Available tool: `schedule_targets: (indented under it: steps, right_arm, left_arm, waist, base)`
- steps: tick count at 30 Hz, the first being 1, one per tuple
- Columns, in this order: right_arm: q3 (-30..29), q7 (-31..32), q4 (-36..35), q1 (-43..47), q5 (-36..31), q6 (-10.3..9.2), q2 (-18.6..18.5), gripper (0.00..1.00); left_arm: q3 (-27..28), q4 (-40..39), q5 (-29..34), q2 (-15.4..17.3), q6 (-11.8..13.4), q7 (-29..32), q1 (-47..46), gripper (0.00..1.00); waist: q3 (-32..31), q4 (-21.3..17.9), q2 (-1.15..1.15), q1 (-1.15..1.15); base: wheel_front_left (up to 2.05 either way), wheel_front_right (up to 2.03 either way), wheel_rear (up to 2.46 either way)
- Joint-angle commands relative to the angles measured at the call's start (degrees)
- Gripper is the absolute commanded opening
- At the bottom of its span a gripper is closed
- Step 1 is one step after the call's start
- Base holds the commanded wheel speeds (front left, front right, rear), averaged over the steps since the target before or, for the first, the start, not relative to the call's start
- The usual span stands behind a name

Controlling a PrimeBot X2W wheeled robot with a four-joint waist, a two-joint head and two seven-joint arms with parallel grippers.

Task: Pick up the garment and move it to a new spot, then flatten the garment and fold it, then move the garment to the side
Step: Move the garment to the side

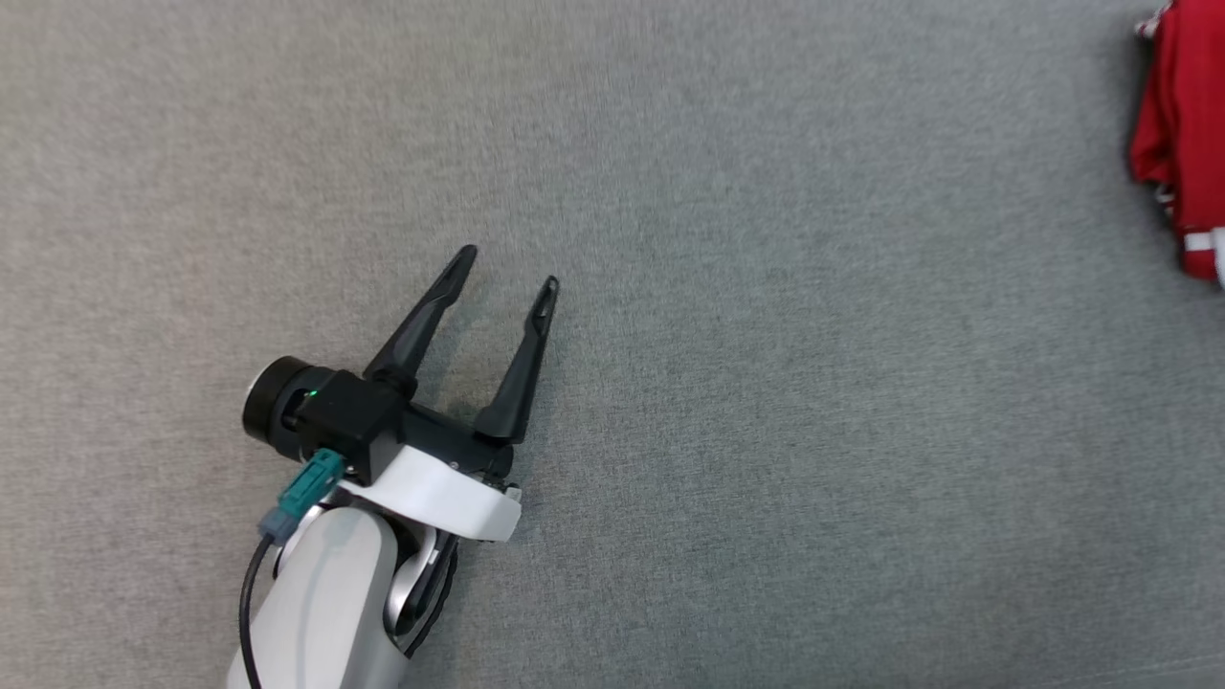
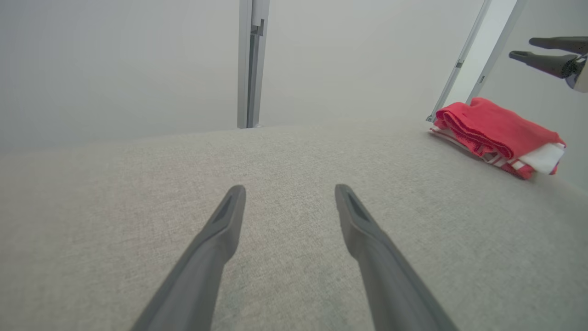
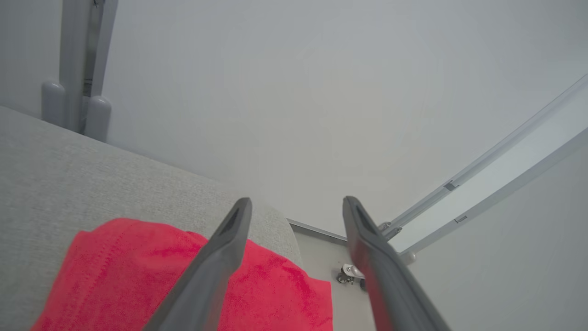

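Note:
The garment [image 1: 1182,144], red with white striped trim, lies folded at the far right edge of the grey table [image 1: 727,383]. In the left wrist view the garment [image 2: 496,133] is a folded stack near the table's far right corner. My left gripper [image 1: 506,268] rests open over bare table at the lower left, nothing between its fingers [image 2: 220,230]. My right gripper [image 3: 296,204] stands open just above the garment [image 3: 138,271], its fingers [image 3: 229,234] holding nothing. The left wrist view also catches the right gripper [image 2: 528,48] above the stack.
The grey fabric table ends at a rounded corner [image 3: 285,225] close beside the garment. Beyond it are pale walls, metal frame posts [image 2: 250,64], and a caster wheel [image 3: 347,275] on the floor.

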Motion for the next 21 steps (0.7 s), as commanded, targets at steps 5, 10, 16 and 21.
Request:
schedule_targets:
  steps: [5, 10, 16, 21]
  right_arm:
    - [2.93, 0.00, -10.31, 8.03, 7.23, -0.04, 3.38, 1.00]
    - [4.27, 0.00, -20.93, 16.49, 13.27, -0.03, 6.45, 1.00]
    - [3.22, 0.00, -30.10, 25.75, 16.13, -0.03, 10.63, 1.00]
    - [1.58, 0.01, -36.80, 34.83, 16.97, -0.03, 15.85, 1.00]
  left_arm:
    - [3.03, -0.68, -0.98, -0.28, 0.03, 0.02, 2.68, 1.00]
    - [5.94, -1.76, -2.27, -0.38, 0.15, 0.03, 5.47, 1.00]
    - [8.72, -2.72, -4.27, -0.40, 1.34, 0.03, 8.66, 1.00]
    - [10.85, -3.07, -5.03, -0.41, 2.66, 0.03, 12.03, 1.00]
  waist:
    - [-10.49, 0.56, 0.00, 0.00]
    - [-16.14, 1.45, 0.00, 0.00]
    - [-20.59, 2.13, 0.00, 0.00]
    - [-23.95, 2.80, 0.00, 0.00]
  base:
    - [0.00, 0.00, 0.00]
    - [0.00, 0.00, 0.00]
    - [0.00, 0.00, 0.00]
    - [0.00, 0.00, 0.00]
